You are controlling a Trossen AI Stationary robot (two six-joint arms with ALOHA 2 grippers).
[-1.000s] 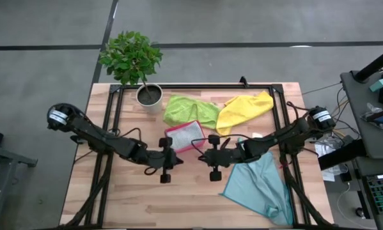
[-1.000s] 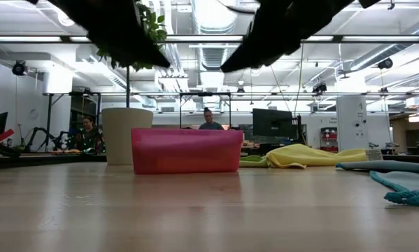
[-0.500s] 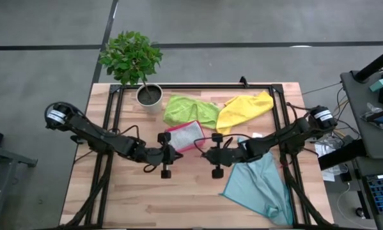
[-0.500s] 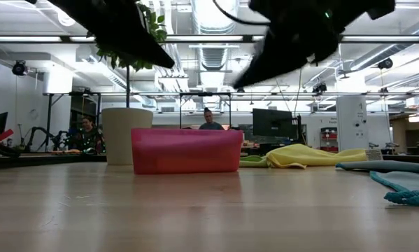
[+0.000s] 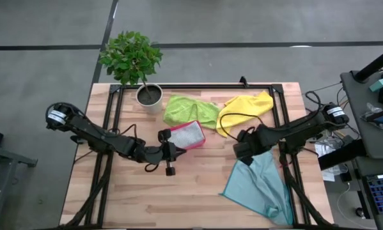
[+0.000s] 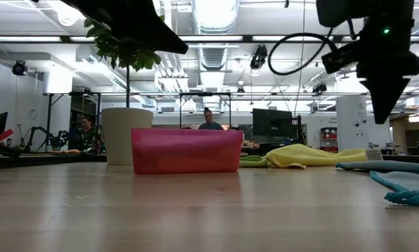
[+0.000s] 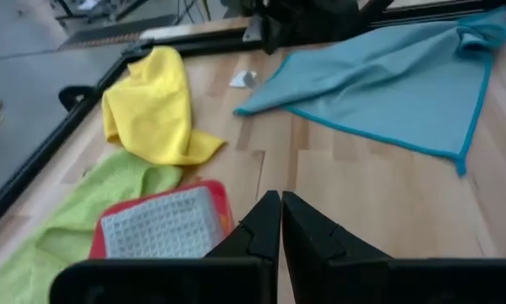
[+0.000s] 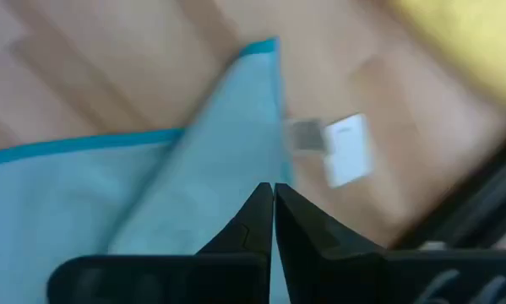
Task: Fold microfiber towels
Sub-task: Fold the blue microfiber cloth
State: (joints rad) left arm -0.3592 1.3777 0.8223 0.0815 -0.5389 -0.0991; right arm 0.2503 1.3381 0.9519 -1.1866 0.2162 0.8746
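You won't find any readable text, brand, number or sign in any of the four views. The closest thing is the small white tag [image 8: 347, 149] at the corner of the teal towel [image 7: 388, 76], and it's too blurred to tell whether anything is printed on it. The monitors [image 6: 272, 123] out in the room behind the table are too far off to make out anything on them either.

potted plant [image 5: 132, 59], pink tray [image 5: 186, 135], perhaps meshed
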